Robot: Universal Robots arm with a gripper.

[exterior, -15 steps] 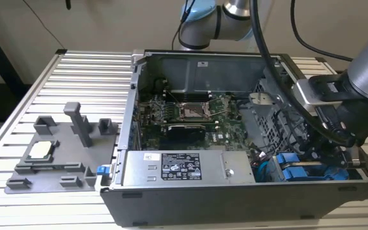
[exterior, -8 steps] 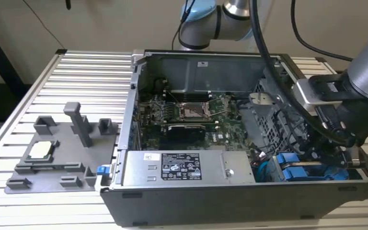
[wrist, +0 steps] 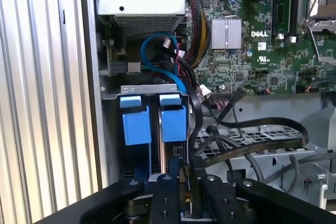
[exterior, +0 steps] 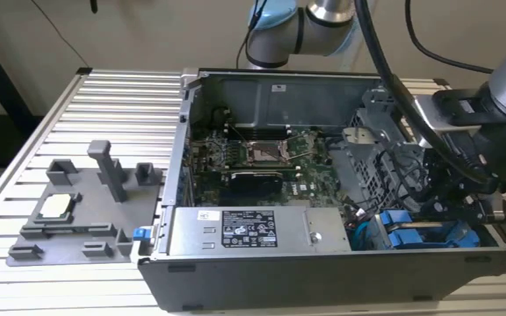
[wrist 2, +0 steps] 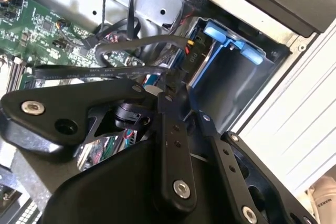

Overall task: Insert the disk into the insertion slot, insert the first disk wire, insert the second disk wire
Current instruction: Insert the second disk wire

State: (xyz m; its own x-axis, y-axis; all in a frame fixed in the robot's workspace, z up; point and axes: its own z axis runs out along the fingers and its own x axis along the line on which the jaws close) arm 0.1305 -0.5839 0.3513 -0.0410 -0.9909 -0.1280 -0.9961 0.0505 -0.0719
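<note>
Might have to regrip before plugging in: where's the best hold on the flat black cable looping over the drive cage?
Probably the flat black cable where it runs down beside the blue-framed disk, pinched across its two broad faces. Come in from the computer case's open side. Its thin edges give little to press on, and the free loop would likely just flex.

The exterior view looks down from above and in front onto the open black computer case lying on the ribbed metal worktop, taking in the whole case. Both wrist views sit close inside it, looking past the black hand. All three views share the bright blue drive tabs and the green motherboard.
</note>
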